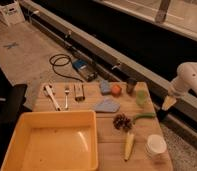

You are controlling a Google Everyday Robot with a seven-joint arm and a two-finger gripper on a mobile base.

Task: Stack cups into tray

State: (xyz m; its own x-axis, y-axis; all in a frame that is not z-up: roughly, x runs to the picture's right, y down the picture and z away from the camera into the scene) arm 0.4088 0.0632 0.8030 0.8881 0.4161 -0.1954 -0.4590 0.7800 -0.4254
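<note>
On the floor at the far left, a white box [8,11] bearing dark marks is seen; the marks cannot be read. On the front-left part of a light wooden table [110,156], a large shallow rectangular yellow plastic tray [47,147] is set, its left and front walls close to the table's edges. Behind it, a white plastic utensil [52,96], a metal fork [67,95] and a small grey block [79,92] are laid near the back edge. A strip of bare wood is left beside the tray's right wall. Near the back edge, a small dark brown plastic cup [131,86] is stood beside an orange ball [116,89], and a pale translucent green plastic cup [141,98] is placed just rightward, near the right edge. A wider white plastic cup [156,145] is stood at the front-right corner. All three cups are kept outside the tray. Past the right edge, the gripper [164,105] is held off the table, released and grasping nothing.
</note>
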